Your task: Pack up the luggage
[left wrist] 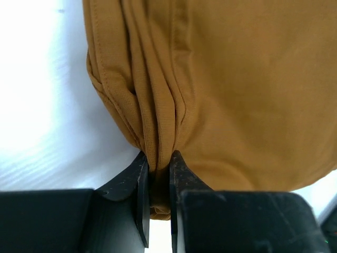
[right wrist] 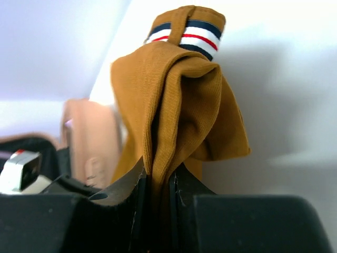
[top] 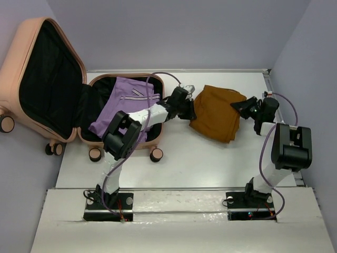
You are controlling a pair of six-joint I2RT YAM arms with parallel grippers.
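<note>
The peach-pink luggage (top: 31, 47) lies open at the far left, its lid leaning back and a folded purple cloth (top: 124, 103) in its lower half. A folded mustard-brown cloth (top: 217, 112) is held up above the white table between the arms. My left gripper (top: 190, 109) is shut on the cloth's left edge; in the left wrist view the fabric (left wrist: 210, 79) bunches between the jaws of the gripper (left wrist: 158, 171). My right gripper (top: 243, 107) is shut on the right edge, where the cloth (right wrist: 179, 105) with a striped label (right wrist: 184, 32) rises from its jaws.
White table (top: 184, 163) runs from the luggage's caster wheels (top: 156, 154) to the right wall. The left arm reaches over the suitcase's right rim (top: 158, 89). Grey walls close in at back and right. A pink suitcase side (right wrist: 92, 142) shows blurred in the right wrist view.
</note>
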